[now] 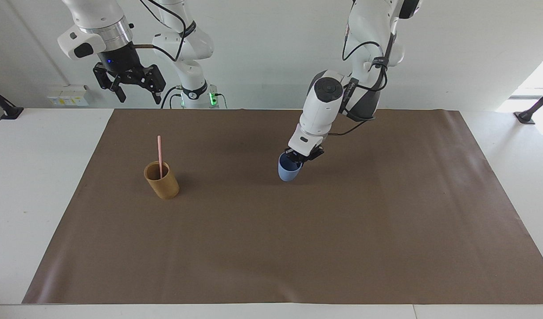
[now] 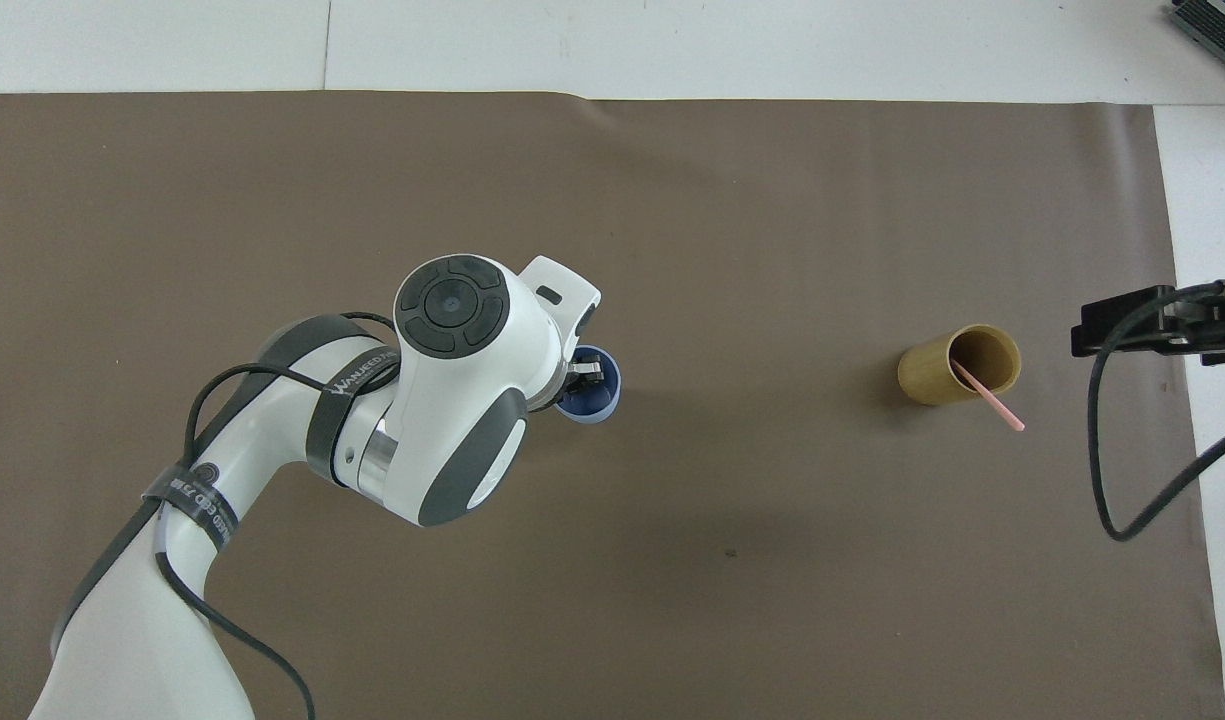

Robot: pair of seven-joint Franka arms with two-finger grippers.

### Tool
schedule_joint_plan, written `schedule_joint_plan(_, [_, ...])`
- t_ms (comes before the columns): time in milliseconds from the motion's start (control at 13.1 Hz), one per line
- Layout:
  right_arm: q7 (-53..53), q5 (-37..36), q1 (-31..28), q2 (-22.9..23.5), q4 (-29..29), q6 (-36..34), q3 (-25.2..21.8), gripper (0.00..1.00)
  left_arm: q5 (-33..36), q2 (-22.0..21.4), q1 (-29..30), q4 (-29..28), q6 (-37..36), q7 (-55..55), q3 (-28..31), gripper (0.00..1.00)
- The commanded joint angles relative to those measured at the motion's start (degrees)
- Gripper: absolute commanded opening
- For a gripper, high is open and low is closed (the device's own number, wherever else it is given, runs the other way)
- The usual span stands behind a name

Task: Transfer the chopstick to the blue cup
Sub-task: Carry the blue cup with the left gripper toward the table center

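Note:
The light-blue cup (image 1: 288,170) (image 2: 594,399) hangs upright just above the brown mat near the table's middle, with my left gripper (image 1: 301,158) (image 2: 582,374) shut on its rim, one finger inside. The pale-pink chopstick (image 1: 159,156) (image 2: 990,399) stands leaning in the tan-brown cup (image 1: 162,180) (image 2: 957,363) toward the right arm's end of the table. My right gripper (image 1: 135,91) (image 2: 1132,322) waits open, high over the table's edge at its own end, with nothing between its fingers.
A brown mat (image 1: 271,248) (image 2: 672,200) covers most of the white table (image 1: 32,177). A black cable (image 2: 1122,470) hangs from the right arm beside the tan-brown cup.

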Motion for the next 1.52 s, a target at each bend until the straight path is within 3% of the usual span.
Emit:
schedule_joint_plan(0, [-1.40, 1.17, -0.81, -0.75, -0.96, 0.37, 0.11, 1.00, -1.18, 1.47, -3.77, -0.05, 2.01, -3.59, 1.16, 0.00])
schedule_joint_plan(533, [-1.05, 1.17, -0.81, -0.84, -1.40, 0.37, -0.07, 1.00, -1.09, 1.40, -4.14, -2.07, 3.51, -5.00, 1.16, 0.00])
schedule_joint_plan(837, [-0.96, 1.17, -0.90, -4.43, -7.79, 4.49, -0.16, 1.00, -1.09, 1.49, -4.49, -3.13, 4.83, -5.98, 1.07, 0.02])
schedule_joint_plan(913, [-1.13, 1.08, -0.99, -5.75, -9.99, 5.54, -0.16, 1.00, -1.09, 1.49, -4.41, -3.04, 4.83, -5.98, 1.07, 0.32])
schedule_joint_plan(989, [-1.40, 1.08, -1.51, -6.11, -11.49, 5.73, -0.24, 1.00, -1.09, 1.57, -4.32, -2.87, 4.83, -5.98, 1.16, 0.82])
schedule_joint_plan(1065, [-1.84, 0.99, -2.82, -6.20, -12.64, 6.34, -0.16, 1.00, -1.09, 1.49, -4.32, -2.87, 4.31, -5.98, 1.16, 1.00])
schedule_joint_plan(1293, [-1.93, 0.73, -3.18, -7.43, -18.51, 11.08, -0.24, 1.00, -0.92, 0.79, -3.71, -2.16, 2.82, -5.89, 1.33, 1.00])
schedule_joint_plan(1446, [-2.02, 0.73, -3.89, -9.09, -25.01, 16.43, -0.24, 1.00, -0.57, -2.72, -2.13, -0.59, -2.52, -5.01, 1.95, 1.00])
